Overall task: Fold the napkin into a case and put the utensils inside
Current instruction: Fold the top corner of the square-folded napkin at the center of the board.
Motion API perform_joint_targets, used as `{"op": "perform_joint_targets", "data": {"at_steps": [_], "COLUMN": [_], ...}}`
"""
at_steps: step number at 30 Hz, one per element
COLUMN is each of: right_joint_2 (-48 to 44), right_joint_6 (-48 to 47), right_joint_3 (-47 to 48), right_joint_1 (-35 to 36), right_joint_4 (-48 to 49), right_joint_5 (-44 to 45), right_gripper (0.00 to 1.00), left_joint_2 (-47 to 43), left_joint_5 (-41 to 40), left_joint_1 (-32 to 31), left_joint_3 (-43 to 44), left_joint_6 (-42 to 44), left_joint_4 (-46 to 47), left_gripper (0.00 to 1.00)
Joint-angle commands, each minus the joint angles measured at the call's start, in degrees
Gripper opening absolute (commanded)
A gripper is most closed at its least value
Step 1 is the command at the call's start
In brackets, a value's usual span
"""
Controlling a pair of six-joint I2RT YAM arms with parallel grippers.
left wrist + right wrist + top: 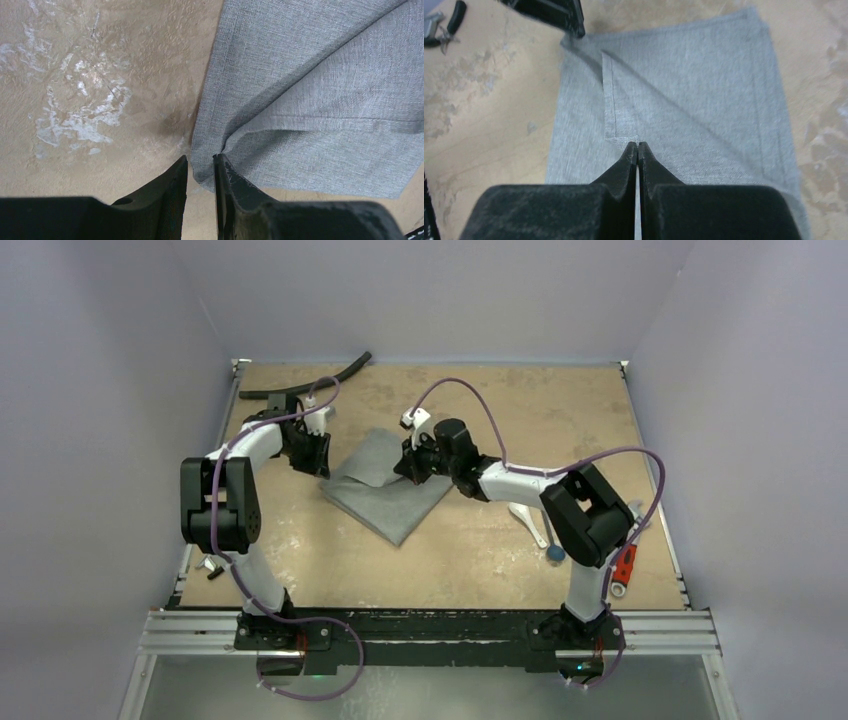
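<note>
Top external view: a grey napkin (395,505) lies partly folded in the middle of the tan table (480,560).
Nearest is the metal rail (430,630) with both arm bases on it. Just past it on the right lie a red-handled wrench (624,570), a stick with a blue ball end (555,553) and a white spoon (528,520). The right arm reaches over the spoon and stick and hides part of them. They are apart from the napkin, not in it. The right pincer (638,148) is pressed together, pinching the corner of a folded-over flap. The left pincer (200,170) is at the napkin's left edge, partly open. A black hose (305,383) lies at the far left. The table is scuffed with pale marks. Plain pale walls (100,340) stand on three sides.
</note>
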Motion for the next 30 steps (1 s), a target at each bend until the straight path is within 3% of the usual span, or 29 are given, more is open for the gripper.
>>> {"op": "perform_joint_targets", "data": {"at_steps": [1, 30], "right_joint_2": [-5.26, -16.53], "right_joint_6": [1.96, 8.24], "right_joint_3": [-2.75, -16.10], "right_joint_1": [1.02, 2.90], "right_joint_4": [1.64, 5.99], "right_joint_5": [0.13, -1.54], "right_gripper": [0.00, 0.00], "left_joint_2": [-2.91, -3.97], "left_joint_5": [0.16, 0.15], "left_joint_1": [0.54, 0.54], "left_joint_3": [1.11, 1.24], "left_joint_6": [1.05, 0.68], "left_joint_4": [0.20, -0.68], "left_gripper": [0.25, 0.25]}}
